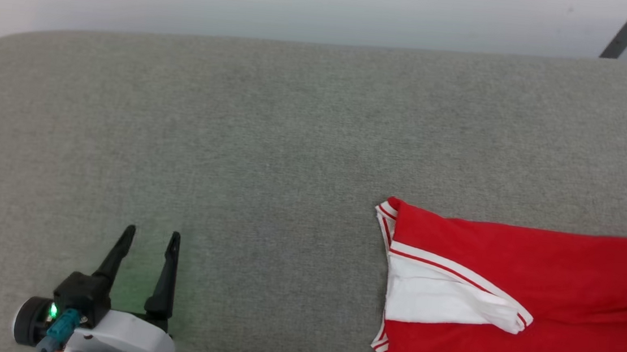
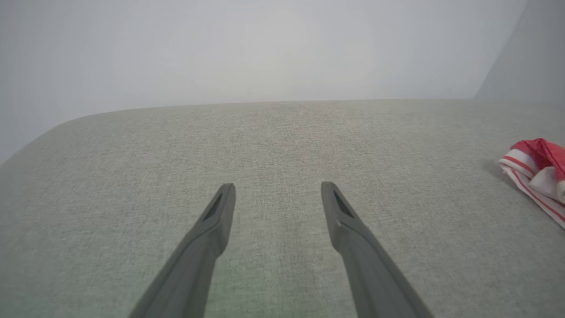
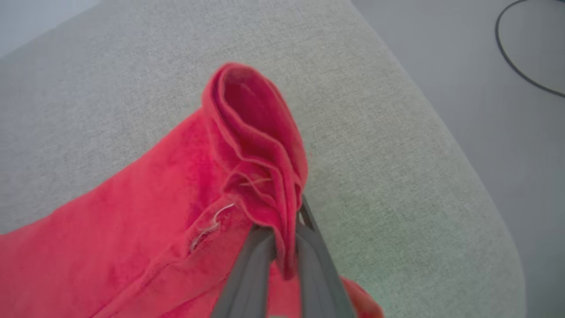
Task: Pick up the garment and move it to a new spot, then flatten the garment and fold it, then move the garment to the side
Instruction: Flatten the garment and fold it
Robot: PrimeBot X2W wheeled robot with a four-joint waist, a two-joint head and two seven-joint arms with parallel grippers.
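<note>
The garment (image 1: 536,286), bright red with a white sleeve end and thin white stripes, lies folded long on the grey cushion at the right and runs off the right edge. Its striped end (image 2: 536,172) also appears at the far right of the left wrist view. My left gripper (image 1: 150,236) sits at the lower left, open and empty, well apart from the cloth. In the right wrist view my right gripper (image 3: 284,229) is shut on a bunched red fold of the garment (image 3: 260,145), which stands up above the fingers.
The grey fabric cushion (image 1: 271,138) spreads wide between the left gripper and the garment. Its rounded edge (image 3: 476,185) drops to a grey floor with a dark cable (image 3: 516,66). A pale wall lies beyond the far edge, with a dark leg (image 1: 623,36) at top right.
</note>
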